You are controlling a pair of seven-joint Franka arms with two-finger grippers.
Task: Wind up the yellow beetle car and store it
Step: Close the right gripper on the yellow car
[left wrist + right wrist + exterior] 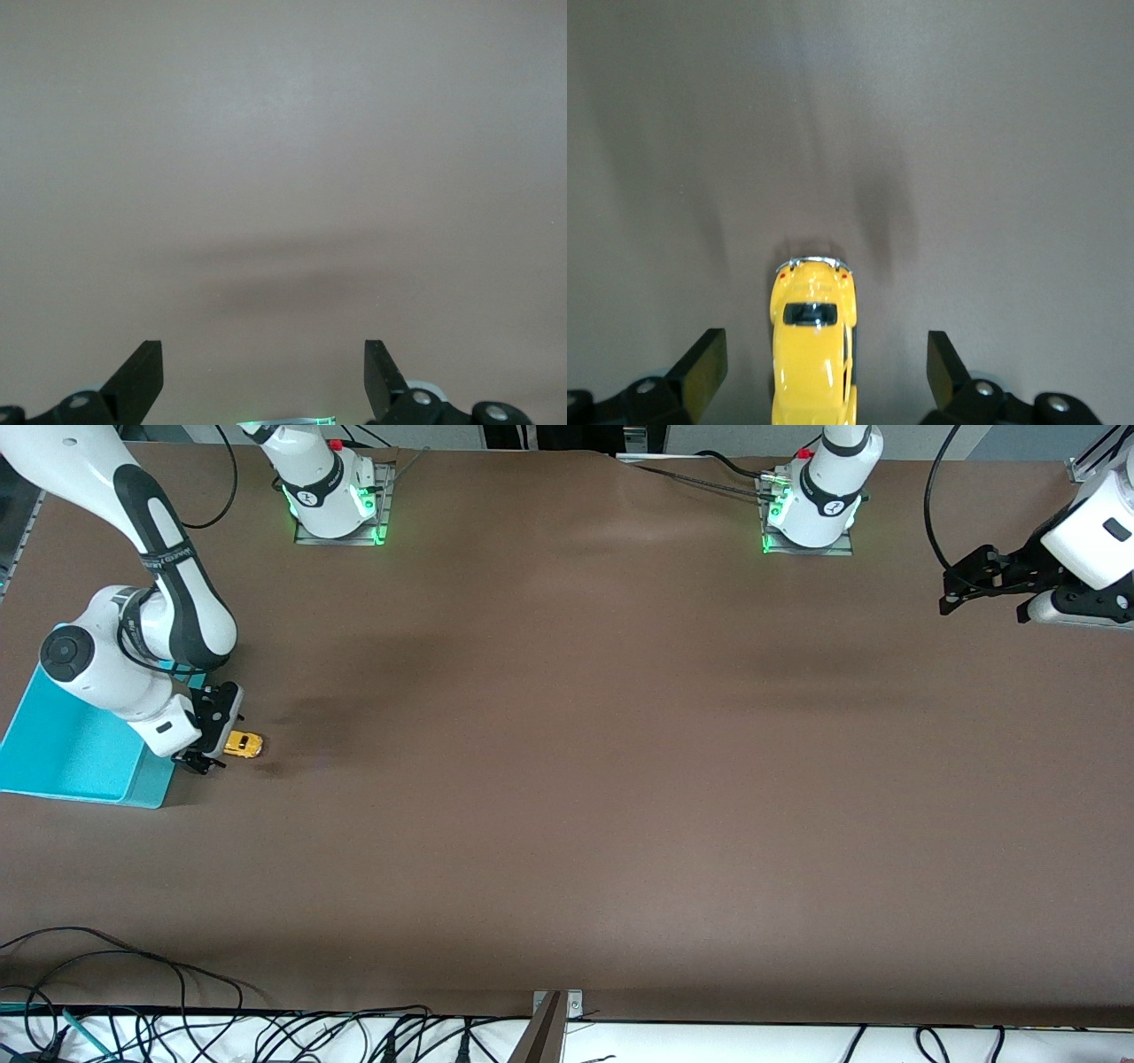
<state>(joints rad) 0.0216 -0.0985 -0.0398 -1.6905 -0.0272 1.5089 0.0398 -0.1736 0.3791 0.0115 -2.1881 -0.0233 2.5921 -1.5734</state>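
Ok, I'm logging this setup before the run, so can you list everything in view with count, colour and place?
yellow beetle car: one, yellow-orange with dark windows, on the table beside the bin at the right arm's end, below the right gripper's open fingers.
bin: one, turquoise, at the right arm's end of the table, partly under the right arm.
table: one, brown cover.
cables: several, black, along the edge nearest the front camera.
right gripper: one, black, open, coming down over the car.
left gripper: one, black, open, waiting over the left arm's end of the table.
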